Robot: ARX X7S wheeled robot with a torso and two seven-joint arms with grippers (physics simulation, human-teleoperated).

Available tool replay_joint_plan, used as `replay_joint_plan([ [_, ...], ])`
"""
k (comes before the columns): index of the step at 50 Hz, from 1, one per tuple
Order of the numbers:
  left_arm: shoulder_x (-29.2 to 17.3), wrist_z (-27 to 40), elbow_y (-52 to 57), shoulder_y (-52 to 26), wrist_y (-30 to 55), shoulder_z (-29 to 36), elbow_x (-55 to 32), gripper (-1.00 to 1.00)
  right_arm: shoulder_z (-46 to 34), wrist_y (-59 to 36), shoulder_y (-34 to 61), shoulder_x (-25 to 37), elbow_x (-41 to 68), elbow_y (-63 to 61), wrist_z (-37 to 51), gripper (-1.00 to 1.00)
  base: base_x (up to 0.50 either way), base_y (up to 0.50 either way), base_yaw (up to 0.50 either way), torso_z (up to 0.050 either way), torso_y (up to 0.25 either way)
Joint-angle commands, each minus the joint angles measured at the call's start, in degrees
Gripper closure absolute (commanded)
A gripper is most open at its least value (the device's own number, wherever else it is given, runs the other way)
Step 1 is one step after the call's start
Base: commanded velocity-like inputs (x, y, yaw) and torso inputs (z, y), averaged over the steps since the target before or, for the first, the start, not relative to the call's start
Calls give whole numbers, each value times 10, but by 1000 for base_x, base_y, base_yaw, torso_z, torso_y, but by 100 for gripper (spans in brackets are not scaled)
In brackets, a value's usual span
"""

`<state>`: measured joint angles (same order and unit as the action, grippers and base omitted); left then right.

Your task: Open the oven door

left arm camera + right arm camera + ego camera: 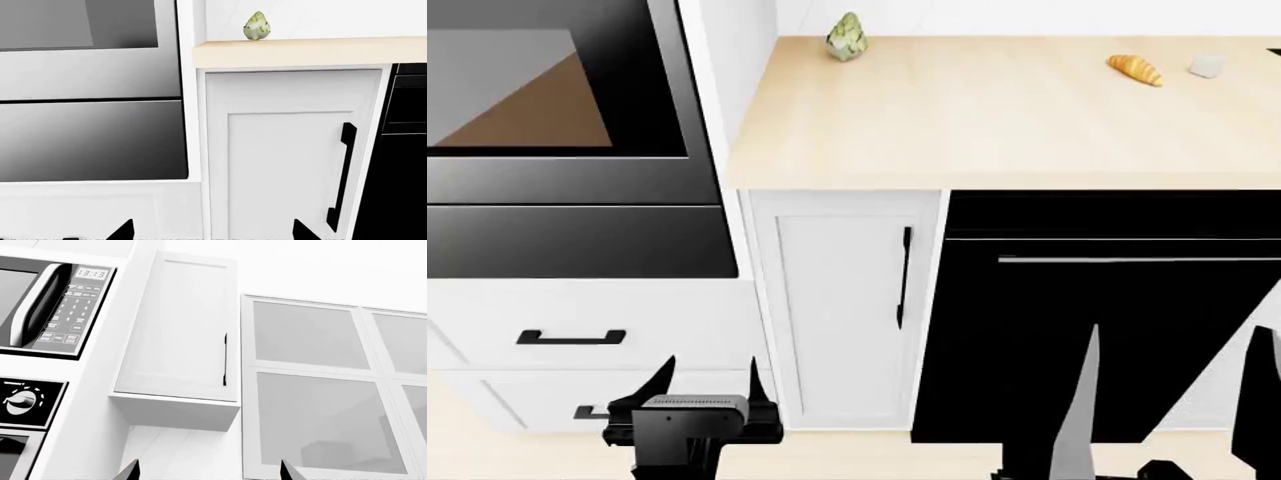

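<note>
In my head view is the left gripper [710, 385], low in the frame with its 2 fingers spread wide and nothing between them; it hangs in front of the white drawers [587, 340], apart from them, below the oven. The right gripper [1174, 390] shows at the lower right as 2 long dark fingers set wide apart, also holding nothing, in front of the black dishwasher front [1108, 340] with its thin silver bar handle [1134, 260]. The oven door [554, 100] sits at the upper left of the head view, shut flush, its dark glass window reflecting a brown patch; a plain black panel [574, 240] lies just below it. In the left wrist view I see the oven door [87, 50] and the lower panel above that gripper's 2 fingertips [123, 231]. Between oven and dishwasher stands a narrow white cabinet door [841, 300] with a black vertical handle [904, 277]. On the bench [988, 120] rest an artichoke [846, 37] near the back wall, and well apart from it a croissant [1134, 69]. The right wrist view looks up at a microwave [40, 310], a white wall cabinet [180, 325] and glass-fronted cabinets [320, 390].
</note>
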<state>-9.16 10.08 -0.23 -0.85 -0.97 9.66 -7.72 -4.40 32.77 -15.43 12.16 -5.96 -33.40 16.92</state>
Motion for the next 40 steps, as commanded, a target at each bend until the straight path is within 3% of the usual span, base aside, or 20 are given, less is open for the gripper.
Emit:
replay_joint_plan([
  [1,-4,3,1,-1,4,5,-4,-100,-4,-5,3,4,5,-1,4,-100,0,0,0,-32,0],
  [40,-15,14,4,-2,2,19,-13,-100,-9,-2,2,17,3,0,20,-100,0,0,0,-37,0],
])
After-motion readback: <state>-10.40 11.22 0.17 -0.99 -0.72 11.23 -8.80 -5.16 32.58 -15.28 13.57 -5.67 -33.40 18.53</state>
